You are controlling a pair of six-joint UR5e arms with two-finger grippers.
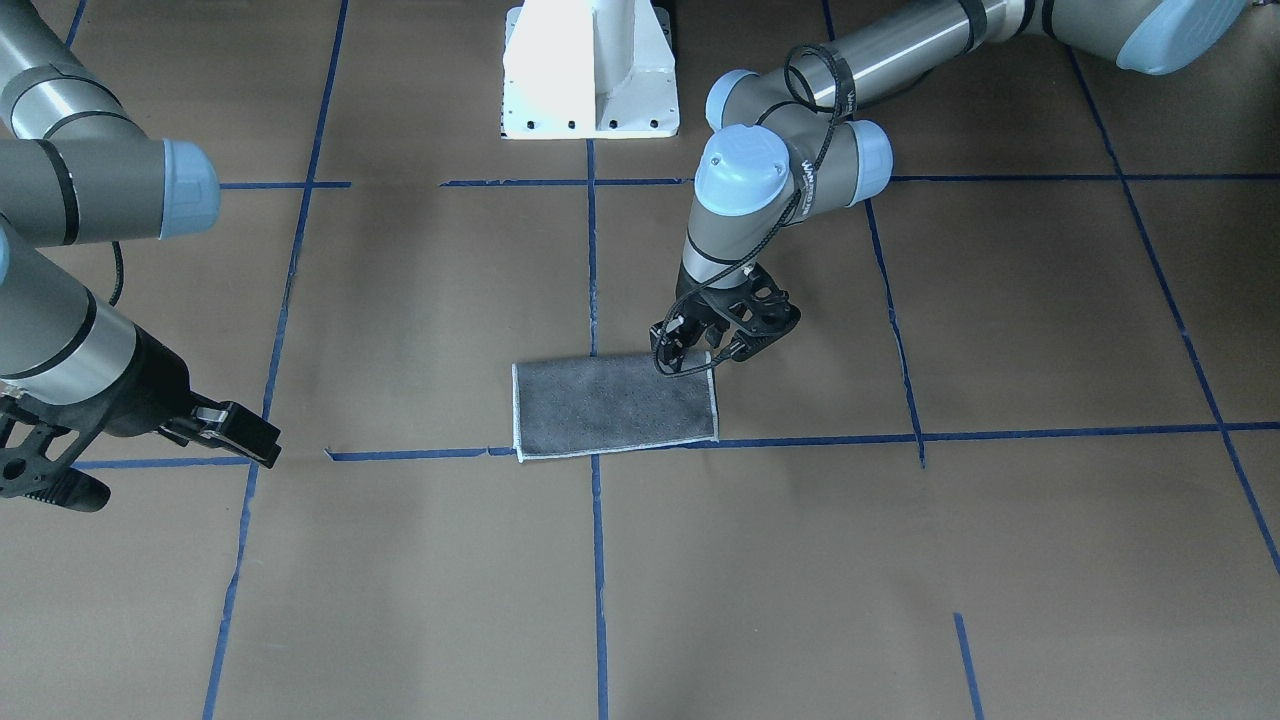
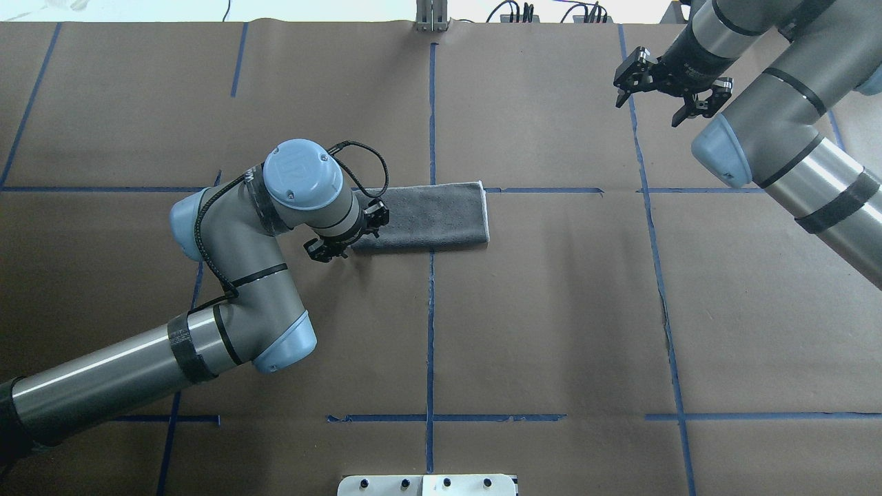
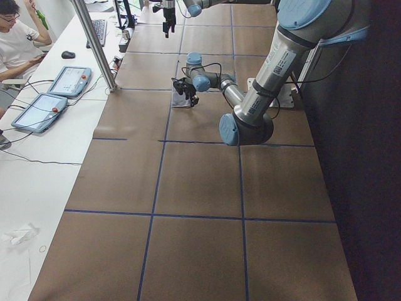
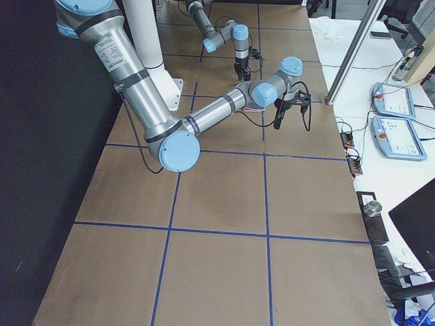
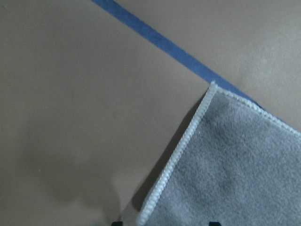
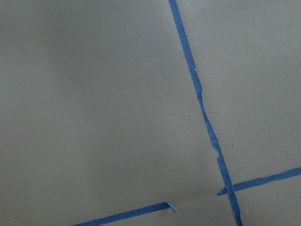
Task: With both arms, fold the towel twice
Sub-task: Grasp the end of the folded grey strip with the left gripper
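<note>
The towel [image 1: 610, 405] lies flat on the brown paper as a folded rectangle, dark grey face up, with a whitish border. It also shows in the overhead view [image 2: 431, 217]. My left gripper [image 1: 700, 345] is low over the towel's end on my left [image 2: 349, 234], open. In the left wrist view the towel's corner [image 5: 235, 174] lies between the two fingertips [image 5: 116, 223], which barely show at the bottom edge. My right gripper [image 2: 672, 93] is open and empty, raised far from the towel at the far right of the table [image 1: 170, 470]. The right wrist view shows only paper and tape.
The white pedestal base [image 1: 590, 70] stands at the robot's edge of the table. Blue tape lines [image 2: 431, 310] cross the brown paper. Beyond the far edge is a white desk with tablets [image 3: 69, 81], a metal post [image 3: 94, 44] and a seated person [image 3: 15, 37].
</note>
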